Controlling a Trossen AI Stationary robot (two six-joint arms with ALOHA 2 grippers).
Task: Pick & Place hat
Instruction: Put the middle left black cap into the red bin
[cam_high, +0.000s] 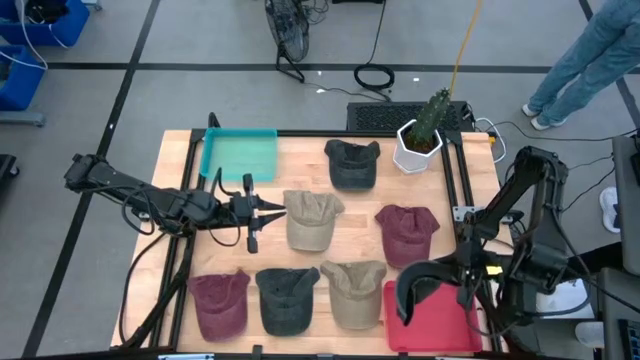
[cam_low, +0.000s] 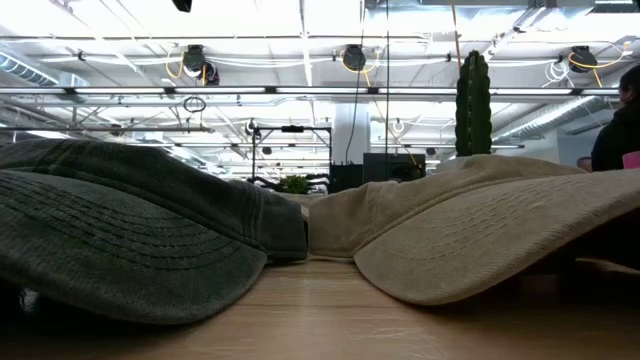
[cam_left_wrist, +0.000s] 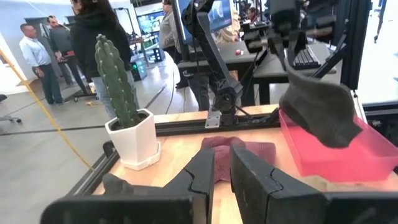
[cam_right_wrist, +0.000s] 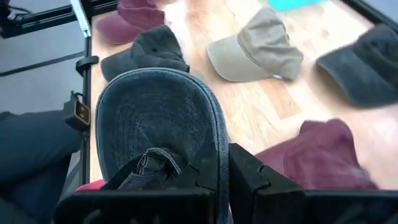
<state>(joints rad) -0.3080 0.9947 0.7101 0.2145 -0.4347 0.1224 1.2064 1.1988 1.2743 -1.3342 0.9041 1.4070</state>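
Dark hat: held by the right gripper at lower right of the high view, hanging over the left end of the red tray; the left wrist view shows it lifted clear above the tray.
Table: wooden top filling the middle of the high view, with six other hats spread on it, a teal tray at upper left and a potted cactus at upper right.
Key relation: the hat lies to the picture's left of the right gripper's fingers, with the red tray directly beneath it, so I judge the coming move to be a short drop straight down.
Hat's long axis: in the high view it runs roughly left to right, from the fingers out toward the brim.
Hat's heading: brim away from the fingers, toward the picture's left; the right wrist view shows the underside of the brim with the back strap close to the fingers, so the fingers grip its rear edge.
Nearer arm: the right one, already holding it; the red tray sits on its side.
Right gripper's fingers: pinched tight on the hat's fabric.
Left gripper: centre left of the high view, beside a tan hat, well apart from the dark hat.
Left gripper's fingers: nearly together with a thin gap, nothing visible between them.
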